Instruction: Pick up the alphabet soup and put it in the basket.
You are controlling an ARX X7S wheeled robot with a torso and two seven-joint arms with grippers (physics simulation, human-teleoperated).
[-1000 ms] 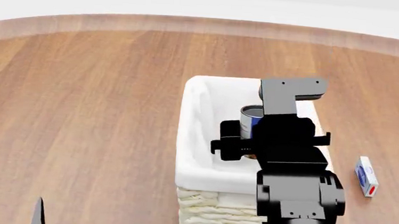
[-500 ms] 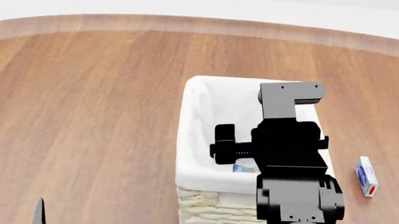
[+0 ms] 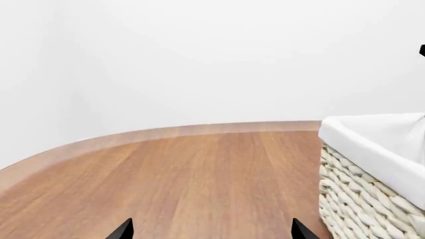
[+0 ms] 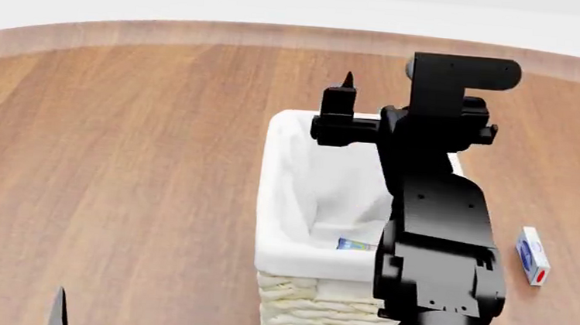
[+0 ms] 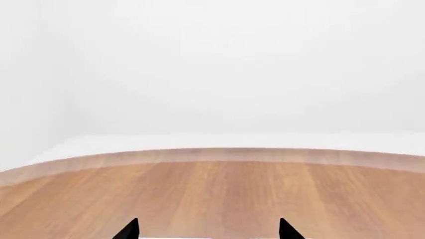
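Right gripper (image 4: 338, 104) is seen raised above the far end of the basket (image 4: 281, 251), fingers spread and nothing gripped between them; in the right wrist view only two dark fingertips (image 5: 127, 230) are visible, well apart, with bare wooden table (image 5: 219, 194) and white wall beyond. The alphabet soup (image 4: 356, 245) is located inside the basket, down on the white liner at the near end, and only a small patch of blue label is exposed beside the right arm's black link, so whether the can is upright or on its side cannot be told. The basket is placed on the round wooden table (image 4: 114, 156), near the middle of the head view, with woven wicker showing on its near wall and white cloth folded over the rim. In the left wrist view the basket (image 3: 371, 164) is seen to one side, wicker wall and cloth rim both visible, with table (image 3: 186, 179) in front. Left gripper (image 4: 4, 307) is kept low at the near left corner of the head view, well apart from the basket; its two fingertips (image 3: 123, 230) are set wide apart with nothing held. A small white box with blue and red markings (image 4: 533, 255) is lying on the table to the right of the basket, near but not touching it.
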